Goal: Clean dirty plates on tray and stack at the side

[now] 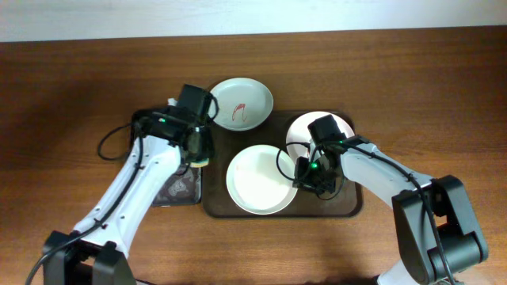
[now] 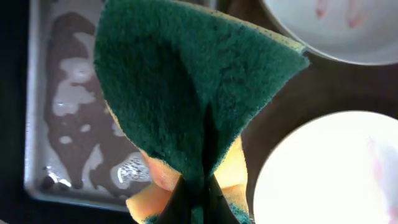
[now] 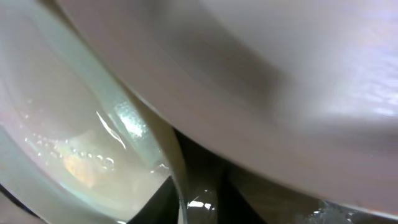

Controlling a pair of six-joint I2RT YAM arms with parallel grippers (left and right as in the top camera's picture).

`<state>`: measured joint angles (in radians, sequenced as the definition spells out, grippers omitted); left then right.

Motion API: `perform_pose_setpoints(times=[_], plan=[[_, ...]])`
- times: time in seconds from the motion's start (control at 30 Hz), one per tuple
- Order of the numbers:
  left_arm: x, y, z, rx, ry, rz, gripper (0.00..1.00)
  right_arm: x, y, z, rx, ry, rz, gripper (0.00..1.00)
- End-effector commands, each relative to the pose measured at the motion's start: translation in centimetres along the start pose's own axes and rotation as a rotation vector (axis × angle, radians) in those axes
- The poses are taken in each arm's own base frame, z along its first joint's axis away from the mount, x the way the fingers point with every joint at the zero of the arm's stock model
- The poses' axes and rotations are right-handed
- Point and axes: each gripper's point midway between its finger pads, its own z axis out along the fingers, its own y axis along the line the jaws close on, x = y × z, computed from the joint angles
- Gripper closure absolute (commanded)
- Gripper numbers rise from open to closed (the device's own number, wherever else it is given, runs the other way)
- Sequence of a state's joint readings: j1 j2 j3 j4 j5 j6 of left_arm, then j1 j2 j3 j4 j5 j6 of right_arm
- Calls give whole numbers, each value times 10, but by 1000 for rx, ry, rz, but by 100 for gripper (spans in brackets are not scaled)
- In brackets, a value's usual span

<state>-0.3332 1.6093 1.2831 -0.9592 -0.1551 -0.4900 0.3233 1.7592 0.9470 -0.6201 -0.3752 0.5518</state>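
1. The left gripper (image 2: 194, 200) is closed on a folded sponge (image 2: 186, 93). The green scouring face is turned outward and the yellow foam is pinched between the jaws.
2. The right gripper (image 1: 311, 170) is set at the right rim of the middle plate (image 1: 253, 178). In the right wrist view a pale green rim is seen running between the dark fingers, so the jaws are judged to be nearly closed on it, though the contact itself is blurred.
3. The sponge is held over the left edge of the brown tray (image 1: 215, 202), just beside the middle plate. It is also above the right edge of the small black tray (image 1: 181, 190), where soapy water is pooled.
4. The middle plate lies near the centre of the brown tray, and a faint pink mark is visible on it. The right plate (image 1: 297, 128) lies at the far right, partly hidden by the arm. The far plate (image 1: 240, 101), smeared red, is placed across the far-left corner, partly beyond the rim.
5. The wet rim could be lost from so thin a pinch if the sponge is pressed hard.
6. The middle plate could be shoved into the right plate, which lies close by.
7. The faint mark could be missed.
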Motion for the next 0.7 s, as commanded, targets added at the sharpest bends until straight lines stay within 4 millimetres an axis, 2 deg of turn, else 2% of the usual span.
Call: perform_pose_setpoints(times=[0.0,0.03,0.17,0.2,0.23,0.3,0.33,0.37,0.43,0.47,0.53,0.57,0.67], plan=[[-5,24,3,-29,3,-36,100,12,1,11,56,13,-50,96],[0,33,13,-38,26,-41,100,12,3,12,62,7,-63,96],[13,42,44,77,68,31,100,6,11,2,48,-15,-159,96],[16,35,53,166,64,93,100,0,16,-12,61,-51,-189,96],[18,39,62,195,53,99,100,-4,17,-20,75,-73,-209,96],[19,55,78,185,22,51,100,-25,20,-59,162,-203,-274,96],[19,58,83,191,6,51,100,-34,22,-74,201,-264,-310,96],[19,52,88,234,-22,107,100,-45,17,-94,317,-363,-332,96],[22,58,92,202,-25,113,100,-52,19,-110,438,-448,-380,96],[20,69,94,140,-33,112,68,-56,22,-119,514,-505,-410,96],[18,71,94,123,-38,111,30,-56,36,-129,588,-582,-462,96],[16,71,94,125,-48,111,26,-57,47,-137,612,-628,-484,96],[4,69,93,132,-96,111,23,-58,71,-156,645,-726,-518,96]])
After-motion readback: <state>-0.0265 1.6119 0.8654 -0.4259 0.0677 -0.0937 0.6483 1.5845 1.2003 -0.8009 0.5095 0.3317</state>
